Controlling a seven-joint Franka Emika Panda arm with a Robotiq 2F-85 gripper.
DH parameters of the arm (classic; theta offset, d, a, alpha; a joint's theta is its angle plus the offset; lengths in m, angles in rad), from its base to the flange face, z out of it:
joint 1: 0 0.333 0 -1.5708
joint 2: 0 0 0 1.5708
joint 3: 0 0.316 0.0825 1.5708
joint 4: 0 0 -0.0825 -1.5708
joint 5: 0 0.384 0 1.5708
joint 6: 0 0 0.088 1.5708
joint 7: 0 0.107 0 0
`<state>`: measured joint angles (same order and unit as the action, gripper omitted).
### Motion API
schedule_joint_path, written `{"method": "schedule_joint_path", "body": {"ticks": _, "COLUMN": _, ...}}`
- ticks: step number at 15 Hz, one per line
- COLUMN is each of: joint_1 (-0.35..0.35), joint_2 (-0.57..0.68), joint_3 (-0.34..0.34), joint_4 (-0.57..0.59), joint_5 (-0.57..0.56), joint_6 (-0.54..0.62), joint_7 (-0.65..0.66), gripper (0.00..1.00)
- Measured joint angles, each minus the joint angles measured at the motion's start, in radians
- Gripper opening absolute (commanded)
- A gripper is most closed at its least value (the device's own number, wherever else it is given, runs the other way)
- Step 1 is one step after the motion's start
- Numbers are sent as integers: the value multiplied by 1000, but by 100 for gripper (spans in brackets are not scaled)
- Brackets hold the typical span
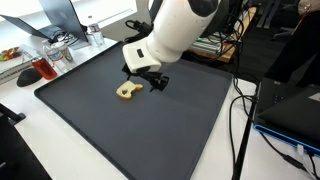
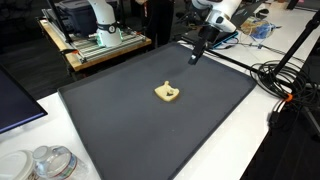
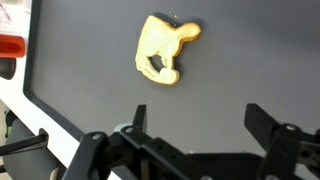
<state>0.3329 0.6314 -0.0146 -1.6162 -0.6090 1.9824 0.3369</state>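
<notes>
Gripper (image 3: pixel 195 112) hovering, jaws spread and empty; yellow piece (image 3: pixel 165 50) lying at twelve o'clock; centring over it looks wise.

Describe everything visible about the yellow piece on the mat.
The yellow piece is small and irregular, pale yellow with a browner tip at one end and a dark cut-out near one edge. It looks matte; the material is unclear. It lies flat on the dark mat, away from the mat's edges in both exterior views. Only the mat touches it; the open gripper hangs apart from it.
</notes>
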Motion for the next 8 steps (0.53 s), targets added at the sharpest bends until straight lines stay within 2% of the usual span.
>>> {"method": "schedule_joint_path", "body": {"ticks": 3, "joint_1": -60, "joint_2": 10, "joint_3": 6, "joint_4": 35, "joint_5": 61, "joint_6": 59, "joint_7": -76, "gripper": 100}}
{"method": "schedule_joint_path", "body": {"ticks": 8, "joint_1": -170, "joint_2": 41, "joint_3": 22, "joint_4": 123, "joint_5": 252, "joint_6": 67, "joint_7": -260, "gripper": 100}}
